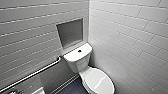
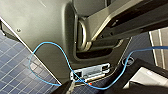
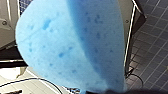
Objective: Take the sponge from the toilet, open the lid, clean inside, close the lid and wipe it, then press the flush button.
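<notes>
The white toilet (image 1: 86, 68) stands in the corner of the tiled room, its oval lid (image 1: 98, 81) down. The small dark flush button (image 1: 79, 51) sits in the middle of the tank top. The bright blue sponge (image 3: 72, 45) looms large and close in the right wrist view, bent into a curve, with my right gripper shut on it. Under it lie dark floor tiles (image 3: 152, 47). My left gripper holds nothing that I can see.
A metal grab bar (image 1: 32, 73) runs along the left wall below a recessed niche (image 1: 70, 32). White tiled walls close in on both sides. The floor (image 1: 72, 88) is dark blue tile. In the left wrist view a blue cable (image 2: 47, 45) loops across my own grey body.
</notes>
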